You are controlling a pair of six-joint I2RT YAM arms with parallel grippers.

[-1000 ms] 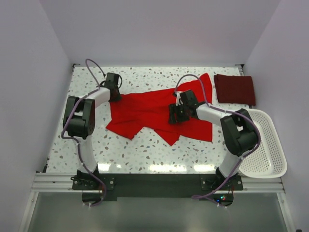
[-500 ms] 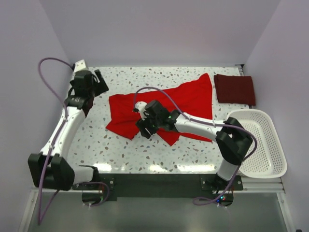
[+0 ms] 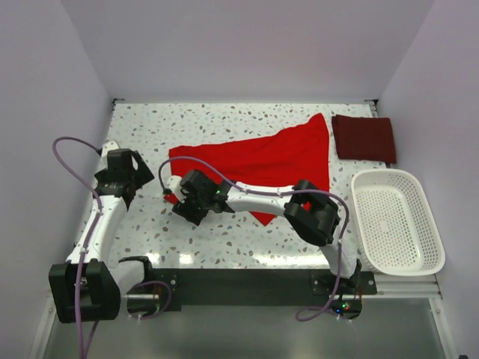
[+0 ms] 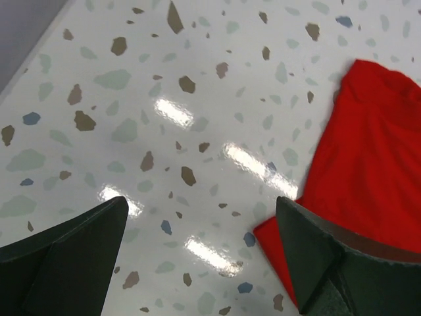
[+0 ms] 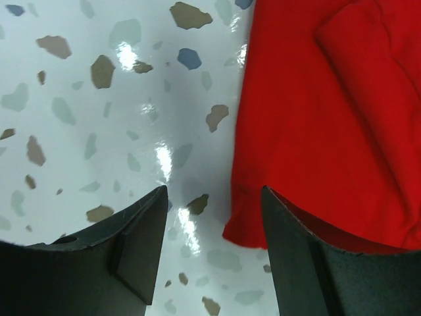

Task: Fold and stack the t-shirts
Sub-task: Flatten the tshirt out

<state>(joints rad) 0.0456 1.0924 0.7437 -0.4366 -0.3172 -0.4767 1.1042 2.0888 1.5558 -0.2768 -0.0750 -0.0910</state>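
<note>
While the maroon shirt (image 3: pixel 364 137) looks folded, well right of both pincers, the red shirt (image 3: pixel 254 161) lies unfolded, its hem just ahead of the right pincer (image 5: pixel 214 194). That and the left pincer (image 4: pixel 200 204) gape empty. Folding it and stacking are left.

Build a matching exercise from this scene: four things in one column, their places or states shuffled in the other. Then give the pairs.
Things
1. bright red t-shirt
2. dark maroon t-shirt
3. basket
4. left pincer

Places or states
A. folded into a neat rectangle at the far right corner of the table
B. open, over bare table with red cloth beside it
C. spread loosely across the middle of the table
D. white, at the near right edge

Pairs: 1-C, 2-A, 3-D, 4-B
</note>
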